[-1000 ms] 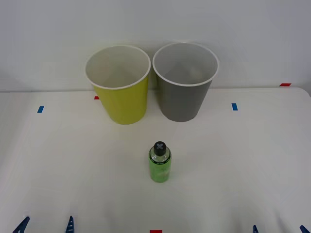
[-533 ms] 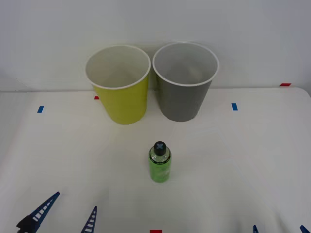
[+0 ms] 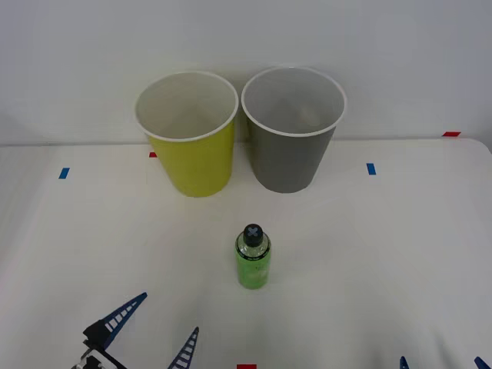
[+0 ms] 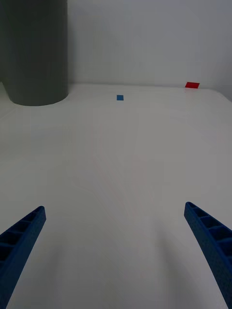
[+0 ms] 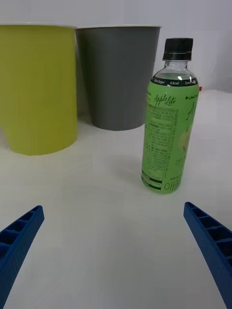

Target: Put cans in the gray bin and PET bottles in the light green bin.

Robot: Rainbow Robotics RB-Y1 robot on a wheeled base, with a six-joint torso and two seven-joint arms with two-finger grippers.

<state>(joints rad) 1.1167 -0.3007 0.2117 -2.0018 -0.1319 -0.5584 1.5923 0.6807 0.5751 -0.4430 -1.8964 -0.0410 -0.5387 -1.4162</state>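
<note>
Since a second ago the left claw (image 3: 146, 334) has pushed up from the near edge toward the PET bottle (image 3: 253, 261), fingers spread wide; nothing else has shifted.

From the front, the bottle stands upright on the white surface (image 3: 384, 254), well short of the light green bin (image 3: 188, 134) and the gray bin (image 3: 293, 129). At the near right edge the right claw (image 3: 442, 363) waits.

Its wrist view shows blue fingers (image 4: 21, 236) parted over bare surface beside the gray bin (image 4: 34, 53).

From the left wrist, the bottle (image 5: 169, 128) looks thin-walled, probably light and tippy; the labelled mid-body should grip better than the slick neck below the cap (image 5: 178, 49).
</note>
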